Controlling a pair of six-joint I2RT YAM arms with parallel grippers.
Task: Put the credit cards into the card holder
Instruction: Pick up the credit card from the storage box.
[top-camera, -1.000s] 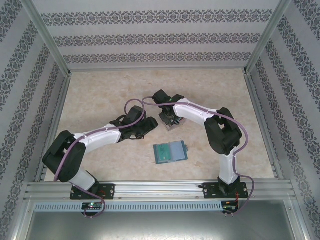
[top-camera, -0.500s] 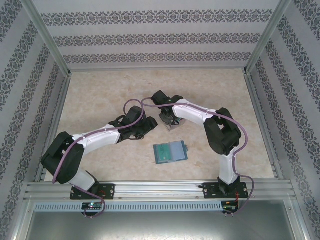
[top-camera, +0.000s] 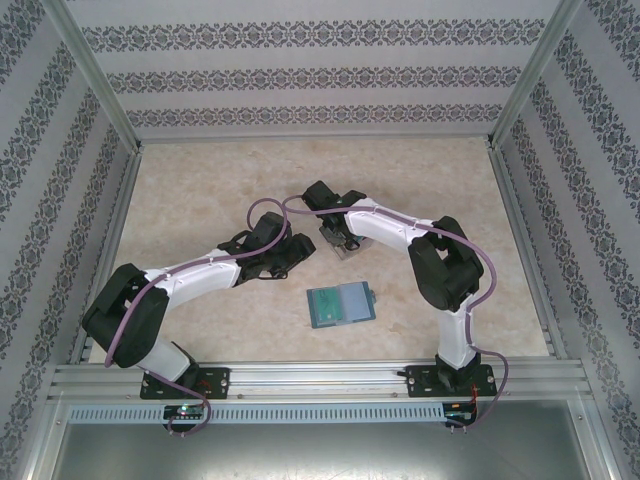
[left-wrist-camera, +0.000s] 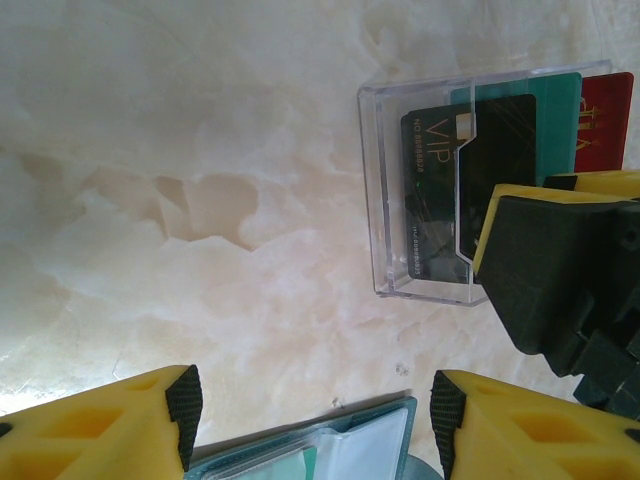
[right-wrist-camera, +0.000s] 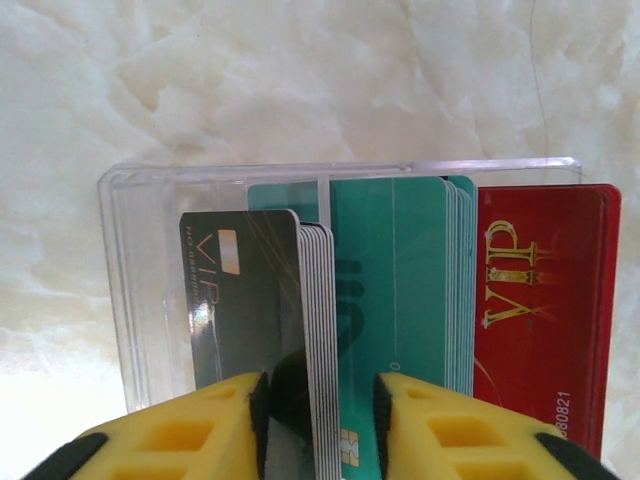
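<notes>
Since one second ago the right gripper (top-camera: 338, 243) has come a little higher over the tray (right-wrist-camera: 130, 250) and its jaws have narrowed; the left arm has hardly changed, and the holder (top-camera: 341, 303) lies as before.

On the right wrist view the right gripper (right-wrist-camera: 320, 400) stands narrow, one finger on each side of the upright edges of the dark cards (right-wrist-camera: 245, 290). A thin gap seems to remain on one side, so I cannot tell if the pads already press. The left gripper (left-wrist-camera: 310, 405) is wide and holds nothing; it hangs over bare table, at 9 o'clock from the tray.

I judge the task to be near its start. The dark cards, the teal cards (right-wrist-camera: 400, 290) and the red cards (right-wrist-camera: 540, 310) stand in the tray, near the middle of the table (top-camera: 200, 190). The holder lies open and flat at 6 o'clock from the tray, well apart from it. Its left half shows a green face, maybe one card already inside, but I cannot be sure. What remains is to pinch one card, lift it, carry it toward 6 o'clock, slide it in, and repeat for the others.

The table is pale, marble-like and smooth. Walls (top-camera: 320, 75) with striped floral paper close it at 9, 12 and 3 o'clock, and a metal rail (top-camera: 320, 380) carries both arms at 6 o'clock.
</notes>
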